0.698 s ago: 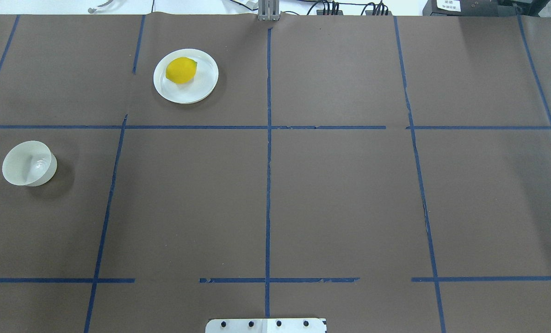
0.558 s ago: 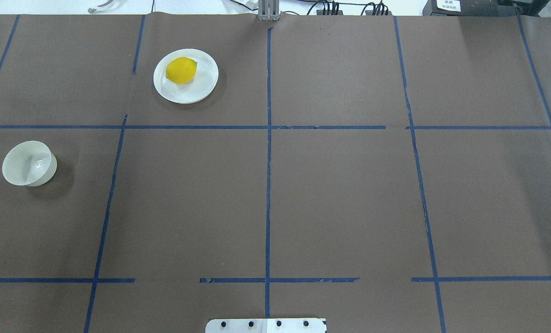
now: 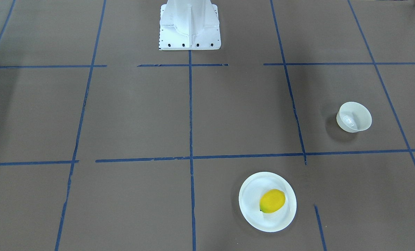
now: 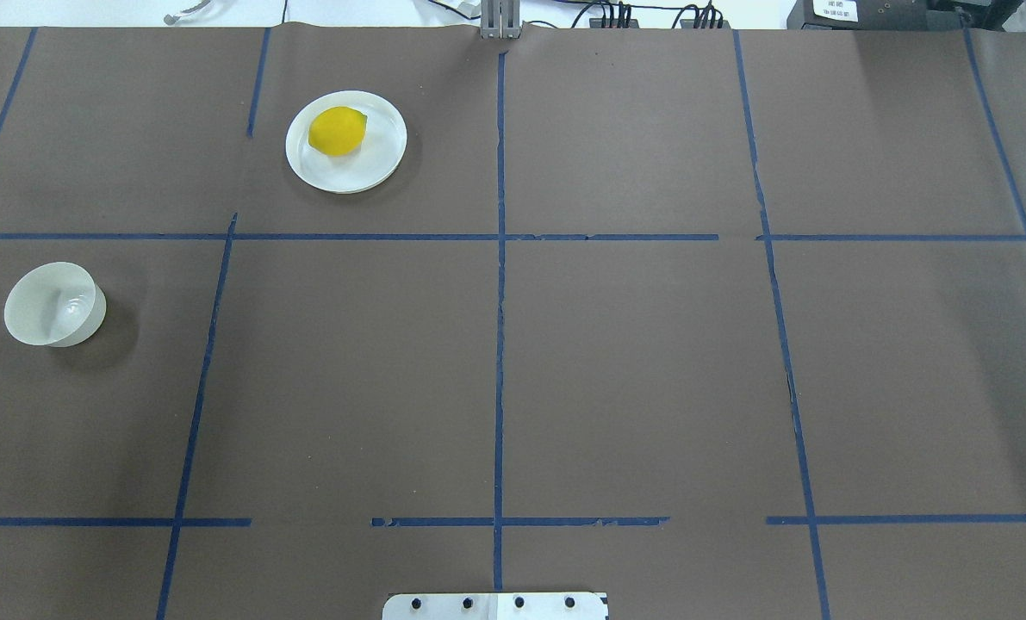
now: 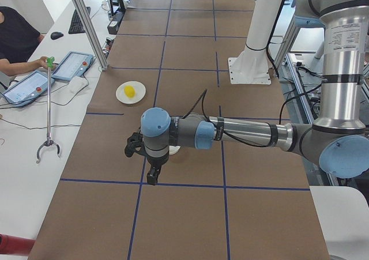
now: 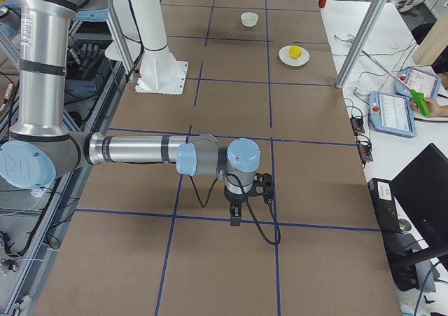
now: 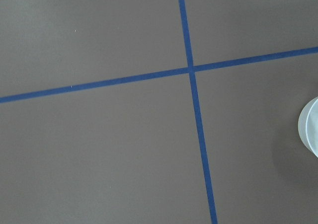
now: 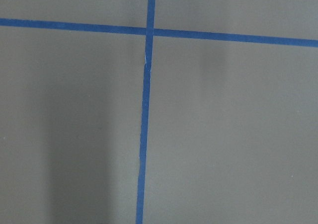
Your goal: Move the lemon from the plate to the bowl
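Sitting on the plate (image 4: pixel 376 165) by the far bench (image 4: pixel 650 362) edge, the lemon (image 4: pixel 338 131) is lying apart from the bowl (image 4: pixel 47 306). Left gripper (image 5: pixel 152 178) and right gripper (image 6: pixel 236 219) are hovering; I cannot tell whether their fingers are clenched.

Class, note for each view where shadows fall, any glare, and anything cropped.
Overhead view: the bowl throws a soft shadow to its right, the plate a thinner one. Front-facing view: a highlight glints inside the bowl. Left wrist view: only the bowl's edge shows, cropped at the right border. Right wrist view: faint dark shadow bands cross the paper.
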`<state>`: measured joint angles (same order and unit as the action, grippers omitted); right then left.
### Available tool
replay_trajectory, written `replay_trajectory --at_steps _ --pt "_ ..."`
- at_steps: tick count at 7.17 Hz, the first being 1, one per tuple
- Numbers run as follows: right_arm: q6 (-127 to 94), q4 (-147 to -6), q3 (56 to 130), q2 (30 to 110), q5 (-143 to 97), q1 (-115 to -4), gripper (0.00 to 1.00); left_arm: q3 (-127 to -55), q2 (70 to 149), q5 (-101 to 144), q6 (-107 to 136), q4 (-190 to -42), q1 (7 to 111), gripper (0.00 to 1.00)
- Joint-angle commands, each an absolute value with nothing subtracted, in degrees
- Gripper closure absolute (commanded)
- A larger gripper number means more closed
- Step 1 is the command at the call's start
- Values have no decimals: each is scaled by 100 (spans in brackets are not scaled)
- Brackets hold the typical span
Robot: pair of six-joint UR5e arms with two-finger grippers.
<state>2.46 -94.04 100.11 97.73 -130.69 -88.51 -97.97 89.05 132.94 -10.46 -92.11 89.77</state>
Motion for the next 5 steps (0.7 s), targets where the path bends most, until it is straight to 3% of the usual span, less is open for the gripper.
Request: replay_trajectory --at_steps 1,3,5 --pt "246 -9404 10011 9773 -13069 -8851 0 -9800 9551 13306 -802 -9580 8221 0" --pt "246 -9404 10011 9773 -13061 -8851 0 -10131 10017 13316 232 -9519 7608 0" --pt "246 -9404 10011 9773 -13069 -8851 0 -9767 10920 13280 1548 -9510 6728 0"
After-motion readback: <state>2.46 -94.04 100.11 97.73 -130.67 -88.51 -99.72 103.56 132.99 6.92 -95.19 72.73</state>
